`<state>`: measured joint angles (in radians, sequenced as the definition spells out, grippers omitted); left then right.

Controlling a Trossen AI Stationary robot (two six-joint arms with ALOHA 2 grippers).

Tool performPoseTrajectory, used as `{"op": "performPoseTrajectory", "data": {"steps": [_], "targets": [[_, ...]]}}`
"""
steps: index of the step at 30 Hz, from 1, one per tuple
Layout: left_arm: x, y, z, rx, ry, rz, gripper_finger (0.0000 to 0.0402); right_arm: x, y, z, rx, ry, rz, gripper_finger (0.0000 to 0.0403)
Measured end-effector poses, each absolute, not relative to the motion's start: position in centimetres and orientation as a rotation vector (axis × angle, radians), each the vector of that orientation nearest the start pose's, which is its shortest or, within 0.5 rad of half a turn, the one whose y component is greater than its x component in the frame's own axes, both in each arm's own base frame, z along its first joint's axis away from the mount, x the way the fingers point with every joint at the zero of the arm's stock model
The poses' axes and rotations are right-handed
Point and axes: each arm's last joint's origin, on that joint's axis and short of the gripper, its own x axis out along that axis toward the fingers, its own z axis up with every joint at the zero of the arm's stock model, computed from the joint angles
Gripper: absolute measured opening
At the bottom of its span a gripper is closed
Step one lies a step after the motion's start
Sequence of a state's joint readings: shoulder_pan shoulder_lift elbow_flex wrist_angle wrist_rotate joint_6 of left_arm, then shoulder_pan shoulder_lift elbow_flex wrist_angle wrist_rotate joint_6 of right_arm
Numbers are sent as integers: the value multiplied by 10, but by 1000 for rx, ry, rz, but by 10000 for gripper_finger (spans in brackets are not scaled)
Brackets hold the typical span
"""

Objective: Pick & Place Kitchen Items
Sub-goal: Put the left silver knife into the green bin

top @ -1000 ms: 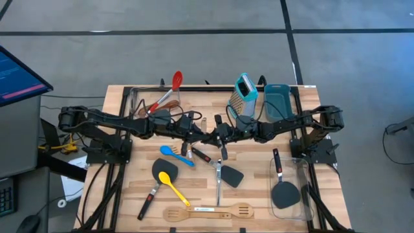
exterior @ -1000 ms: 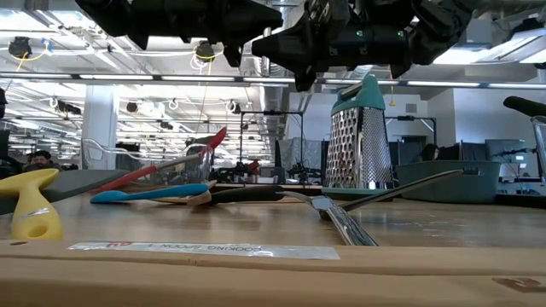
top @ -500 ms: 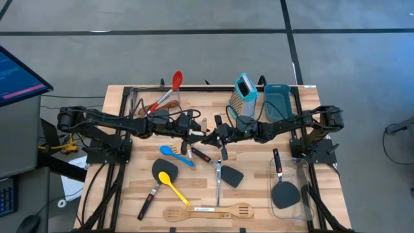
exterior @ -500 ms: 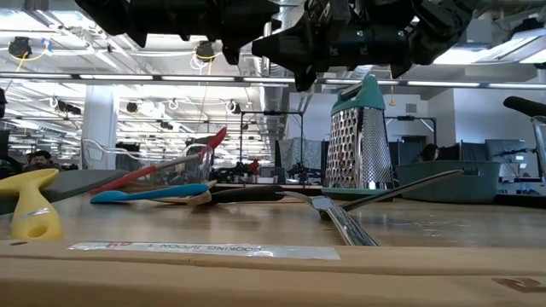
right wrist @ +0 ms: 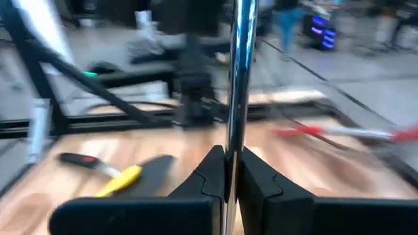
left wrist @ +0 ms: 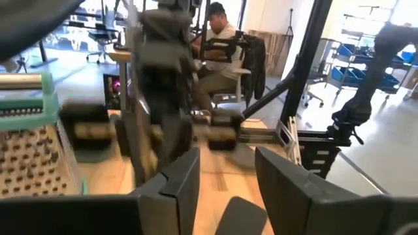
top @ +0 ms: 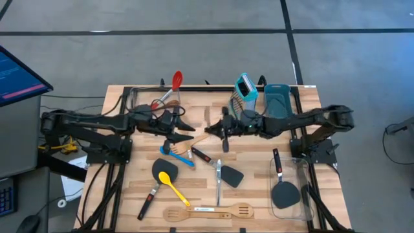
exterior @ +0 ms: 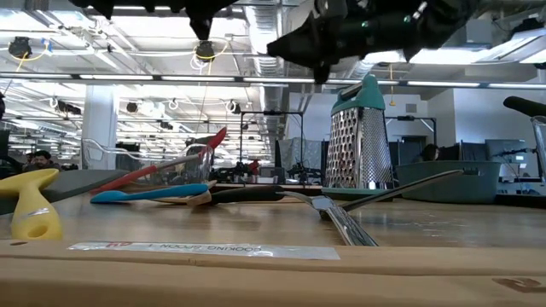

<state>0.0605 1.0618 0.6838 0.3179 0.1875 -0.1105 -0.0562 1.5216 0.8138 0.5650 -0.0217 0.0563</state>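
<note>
The right end effector [right wrist: 226,171] clamps a metal utensil [right wrist: 239,78] above mid-desk [top: 259,197], near the grater [top: 245,91]. The left end effector [left wrist: 225,176] hangs wide, empty.

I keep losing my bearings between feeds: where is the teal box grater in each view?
High view: the box grater stands near the table's far edge, right of centre, beside the teal bin.
Low view: upright, right of centre, with the bin to its right.
Left wrist view: in view, its perforated face and teal rim showing.
Right wrist view: not in it.
Shared landmark: the teal bin, in the high and low views.
</note>
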Motion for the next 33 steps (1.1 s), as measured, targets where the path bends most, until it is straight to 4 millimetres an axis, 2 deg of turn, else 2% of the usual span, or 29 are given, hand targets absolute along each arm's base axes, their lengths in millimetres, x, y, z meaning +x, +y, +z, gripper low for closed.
{"op": "performPoseTrajectory", "data": {"steps": [4, 9, 14, 18, 24, 28, 33], "targets": [[227, 8, 287, -120, 68, -122, 121, 302, -22, 263, 48, 201, -186, 11], [221, 8, 277, -123, 86, -119, 111, 258, -24, 296, 56, 218, -364, 11], [221, 8, 276, -123, 88, -119, 106, 212, -27, 315, 126, 224, -596, 11], [221, 8, 276, -123, 89, -119, 106, 181, -30, 316, 191, 250, -820, 11], [221, 8, 276, -123, 89, -120, 107, 147, -37, 302, 264, 333, -1108, 11], [221, 7, 276, -124, 89, -123, 106, 135, -47, 289, 291, 425, -1258, 11], [221, 7, 276, -124, 90, -123, 106, 137, -60, 277, 308, 558, -1327, 11]]}}
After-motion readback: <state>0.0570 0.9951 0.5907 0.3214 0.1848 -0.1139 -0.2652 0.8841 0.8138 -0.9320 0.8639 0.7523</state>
